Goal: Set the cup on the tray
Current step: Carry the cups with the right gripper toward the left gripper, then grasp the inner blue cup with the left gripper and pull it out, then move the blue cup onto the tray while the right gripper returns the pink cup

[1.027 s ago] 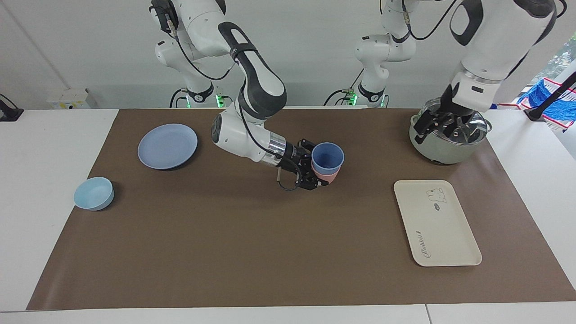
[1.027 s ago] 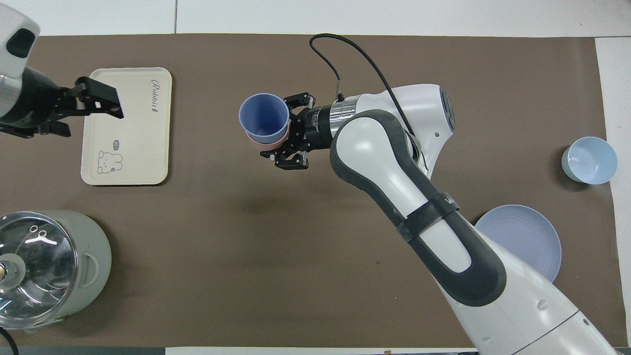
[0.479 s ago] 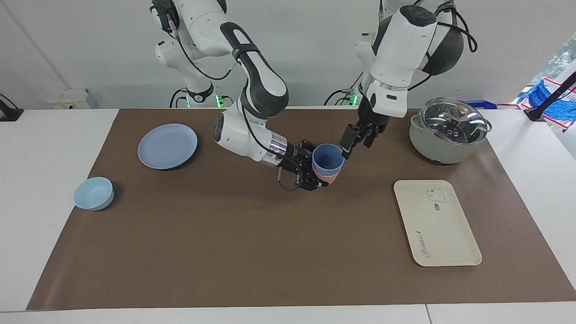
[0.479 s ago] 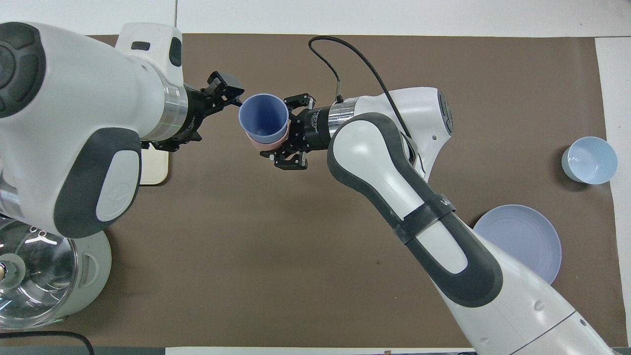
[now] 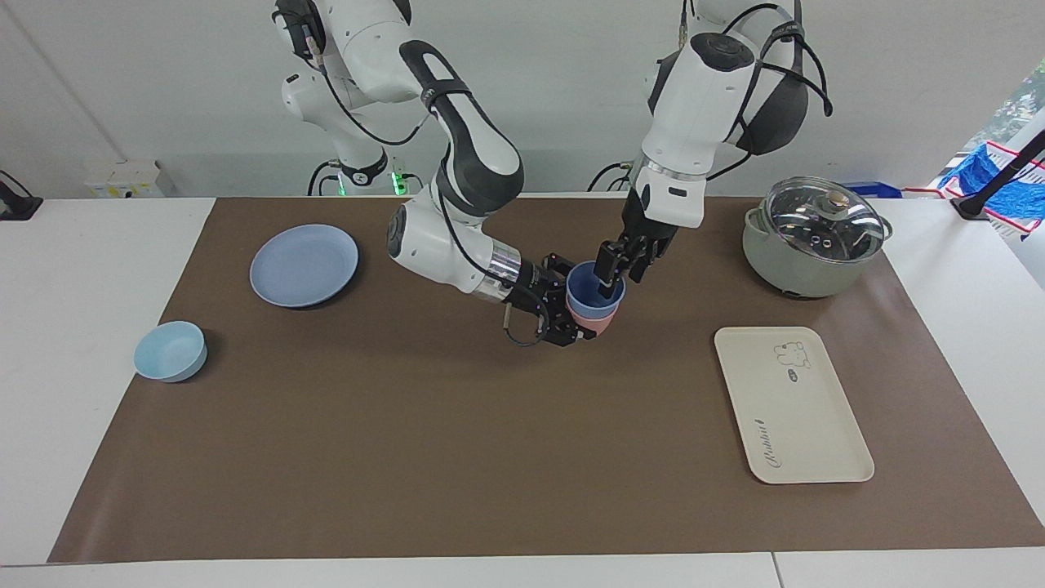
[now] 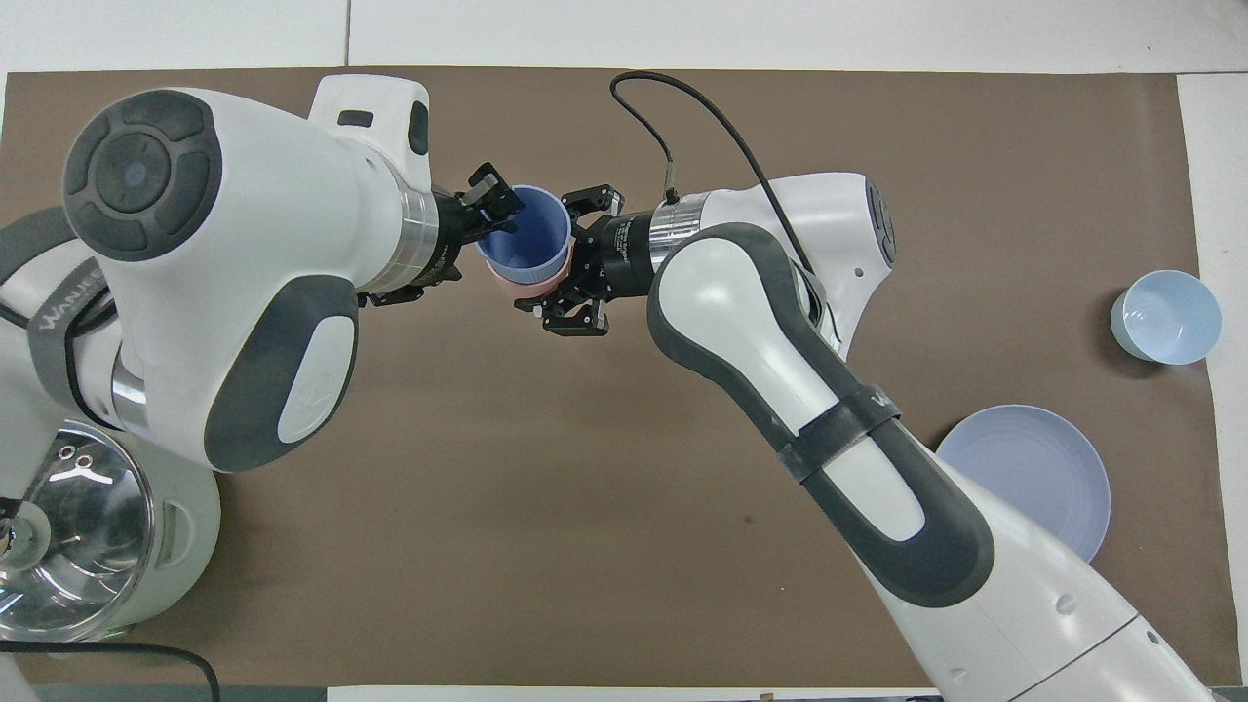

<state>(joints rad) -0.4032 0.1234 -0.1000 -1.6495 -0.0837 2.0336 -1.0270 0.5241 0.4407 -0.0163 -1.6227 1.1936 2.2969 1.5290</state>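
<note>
While the periwinkle cup (image 5: pixel 594 287) sits nested in a pink cup (image 5: pixel 600 323) above mid-table, the right gripper (image 5: pixel 575 314) jaws clench the pink cup; the left gripper (image 5: pixel 611 276) jaws straddle the blue rim, grip unclear. The tray (image 5: pixel 816 425) lies toward the left arm's end.

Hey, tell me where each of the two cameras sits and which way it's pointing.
Facing view: high across the table, looking back at the robots; both arms show in part, bases at the top.
Overhead view: high above the robots' end, looking steeply down and forward; the left arm enters from the left, the right from the bottom.
Shared: the periwinkle cup nested in the pink cup, left end effector at its rim, right end effector on the pink cup, pot, plate, bowl.
</note>
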